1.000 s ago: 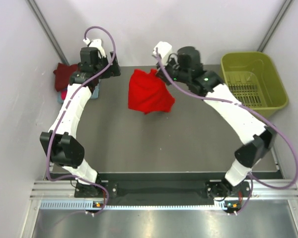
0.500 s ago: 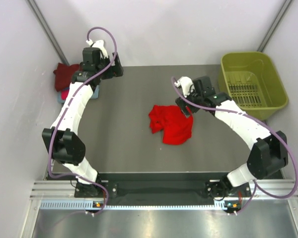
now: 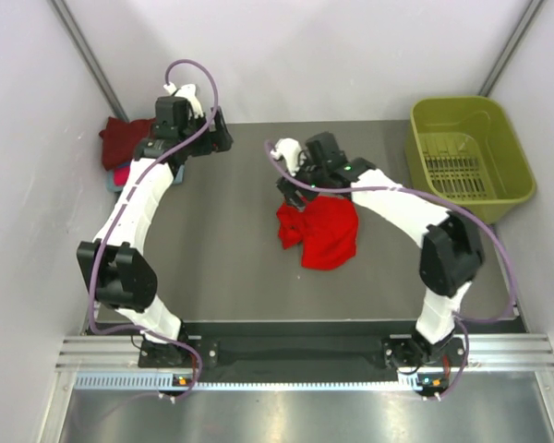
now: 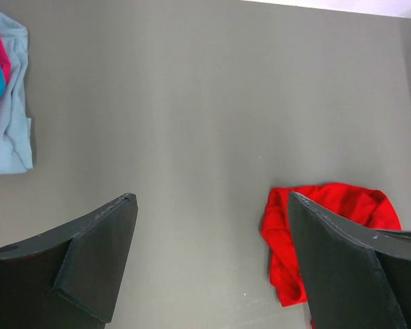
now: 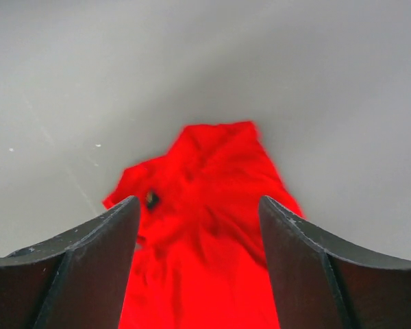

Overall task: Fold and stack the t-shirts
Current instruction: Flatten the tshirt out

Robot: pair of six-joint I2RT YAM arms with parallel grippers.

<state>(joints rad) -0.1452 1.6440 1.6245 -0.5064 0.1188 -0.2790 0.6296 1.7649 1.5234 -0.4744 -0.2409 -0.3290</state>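
Right gripper (image 5: 197, 212) jaws apart, nothing clamped. Red t-shirt (image 3: 325, 231) lies crumpled on table (image 3: 222, 249), just beneath and ahead.

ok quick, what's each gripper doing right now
Left gripper: open, empty.
Right gripper: open over the red t-shirt, not gripping it.

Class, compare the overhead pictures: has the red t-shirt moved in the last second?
Yes. The red t-shirt has shifted nearer, from the far edge of the table, level with the green basket, to the table's middle.
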